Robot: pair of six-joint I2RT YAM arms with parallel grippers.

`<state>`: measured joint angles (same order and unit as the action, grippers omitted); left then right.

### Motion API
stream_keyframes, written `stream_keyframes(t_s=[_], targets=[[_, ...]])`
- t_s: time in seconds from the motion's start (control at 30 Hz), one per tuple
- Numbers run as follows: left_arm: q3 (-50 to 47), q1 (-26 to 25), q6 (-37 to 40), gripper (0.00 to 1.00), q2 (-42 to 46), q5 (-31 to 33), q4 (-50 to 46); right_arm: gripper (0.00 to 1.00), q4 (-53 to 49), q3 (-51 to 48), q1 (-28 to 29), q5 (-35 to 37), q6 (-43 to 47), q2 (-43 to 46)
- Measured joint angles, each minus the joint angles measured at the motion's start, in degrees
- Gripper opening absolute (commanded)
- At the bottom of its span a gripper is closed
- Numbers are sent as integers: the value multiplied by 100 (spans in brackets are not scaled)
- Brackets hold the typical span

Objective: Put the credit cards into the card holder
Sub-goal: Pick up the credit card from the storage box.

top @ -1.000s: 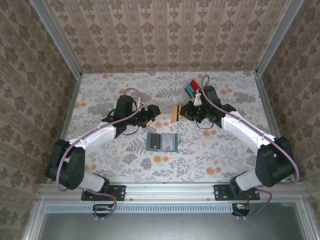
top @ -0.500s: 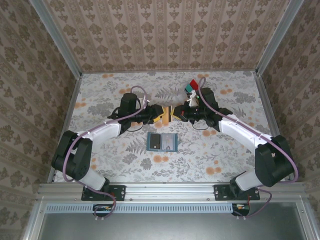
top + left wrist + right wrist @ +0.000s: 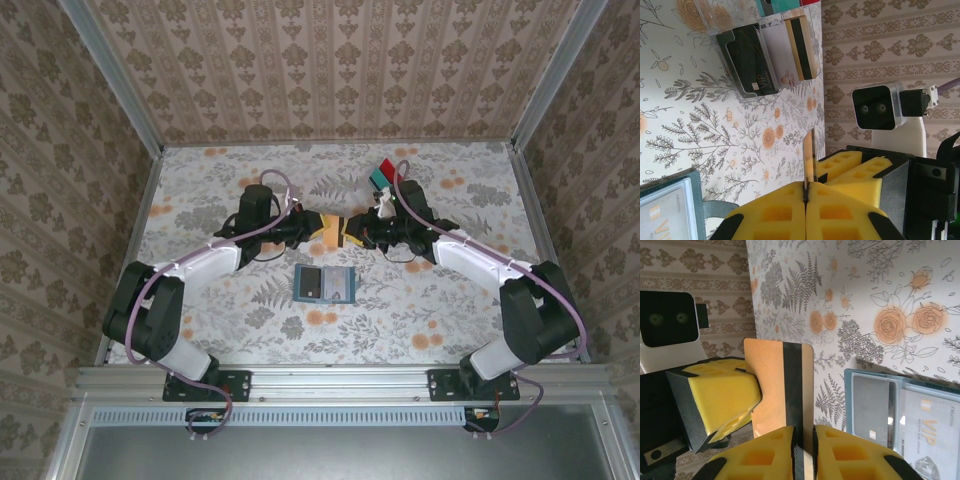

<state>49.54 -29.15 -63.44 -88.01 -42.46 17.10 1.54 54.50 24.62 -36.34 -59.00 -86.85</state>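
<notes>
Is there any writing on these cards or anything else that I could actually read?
"VIP": gold letters on the pale card in the card holder.
"VIP": small, sideways, on the dark card in the clear tray.
Fine print around the pale card's "VIP": too small to read.
On the tan card: a dark stripe, no words visible.

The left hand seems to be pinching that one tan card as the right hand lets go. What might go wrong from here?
1. The left hand clamps the tan card as the right hand lets go. If either pulls away before the right hand lets go, the card may bend or slip.
2. The left hand grips near an edge, so a sloppy release might drop the card outside the open wallet.
</notes>
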Motion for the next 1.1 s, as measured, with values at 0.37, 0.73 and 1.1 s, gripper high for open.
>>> stream_keyframes(t_s=[0.37, 0.73, 1.1], targets=[[0, 70, -4, 1, 0, -22, 94, 24, 680, -136, -24, -227, -435, -210], [-175, 151, -236, 19, 35, -83, 354, 10, 1152, -221, -20, -356, -697, -216], [-199, 94, 737, 68, 267, 890, -1716, 5, -356, 9, 568, 1259, -319, 125]])
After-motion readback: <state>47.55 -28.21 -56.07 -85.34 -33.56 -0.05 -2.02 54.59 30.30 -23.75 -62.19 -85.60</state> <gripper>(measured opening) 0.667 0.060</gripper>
